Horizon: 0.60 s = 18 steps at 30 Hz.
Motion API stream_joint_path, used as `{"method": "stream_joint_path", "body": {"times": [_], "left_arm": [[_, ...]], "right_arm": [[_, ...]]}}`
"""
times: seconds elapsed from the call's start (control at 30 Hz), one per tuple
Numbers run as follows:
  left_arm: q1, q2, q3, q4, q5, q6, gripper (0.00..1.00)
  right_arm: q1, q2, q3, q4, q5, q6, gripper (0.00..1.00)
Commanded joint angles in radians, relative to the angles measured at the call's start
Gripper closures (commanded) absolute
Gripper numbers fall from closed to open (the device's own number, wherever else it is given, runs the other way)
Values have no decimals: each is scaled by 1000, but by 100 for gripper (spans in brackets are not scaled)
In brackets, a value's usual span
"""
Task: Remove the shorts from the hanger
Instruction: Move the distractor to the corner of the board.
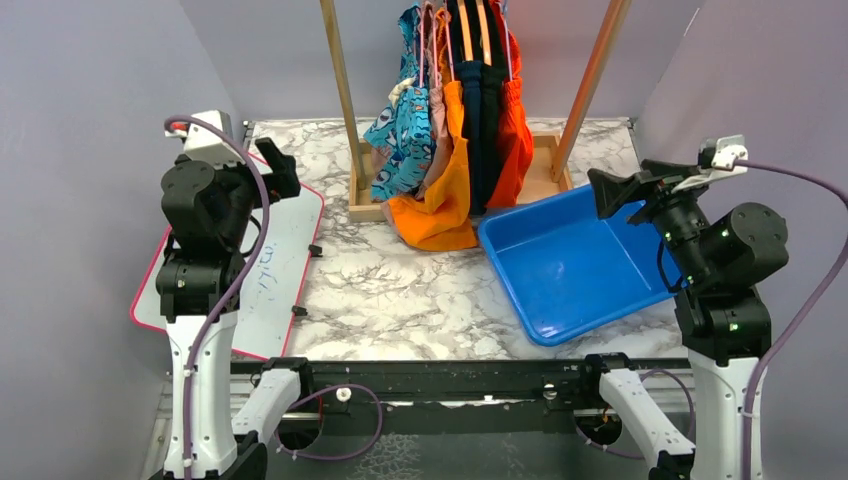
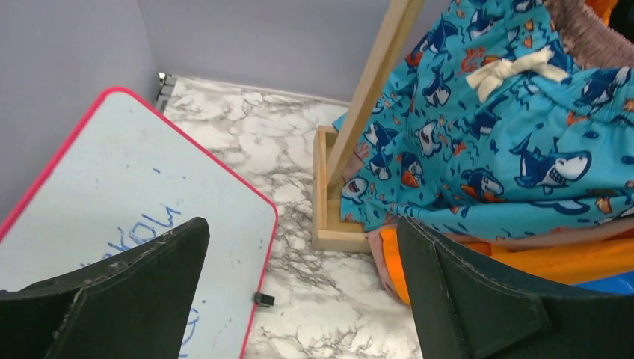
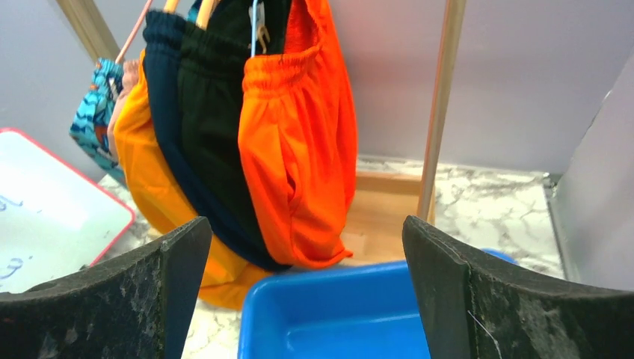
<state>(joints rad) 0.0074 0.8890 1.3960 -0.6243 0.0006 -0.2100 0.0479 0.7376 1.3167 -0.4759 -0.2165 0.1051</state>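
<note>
The shorts (image 1: 455, 130) are hanging bunched on the wooden rack (image 1: 342, 90) at the back of the counter (image 1: 400, 290), with the shark-print pair (image 2: 508, 134) leftmost and the red-orange pair (image 3: 299, 149) rightmost. The left gripper (image 2: 303, 232) is hovering above the whiteboard (image 2: 112, 209) with jaws spread wide, gripping nothing. The shark-print pair is hanging ahead and to its right, apart from it. The right gripper (image 3: 306, 228) — also gaping and empty — is hanging above the blue bin (image 3: 336, 314), facing the red-orange pair without touching it.
</note>
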Motion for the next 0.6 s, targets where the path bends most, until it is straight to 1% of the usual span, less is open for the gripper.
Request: {"method": "stream_joint_path", "body": {"times": [0.0, 0.07, 0.2, 0.33, 0.43, 0.57], "left_arm": [[-38, -71, -91, 25, -40, -42, 1], [-59, -107, -144, 22, -47, -64, 1], [-99, -193, -259, 16, -1, -85, 1], [-136, -268, -375, 6, 30, -141, 1], [-159, -267, -444, -26, 46, -180, 1], [-182, -214, -514, -64, 83, -226, 1]], "right_arm": [[12, -63, -83, -40, -79, 54, 0], [18, -97, -132, -52, -114, 78, 1], [28, -170, -241, -80, -198, 129, 1], [38, -221, -333, -121, -273, 168, 1], [46, -241, -394, -156, -332, 194, 1], [52, -242, -432, -188, -378, 215, 1]]}}
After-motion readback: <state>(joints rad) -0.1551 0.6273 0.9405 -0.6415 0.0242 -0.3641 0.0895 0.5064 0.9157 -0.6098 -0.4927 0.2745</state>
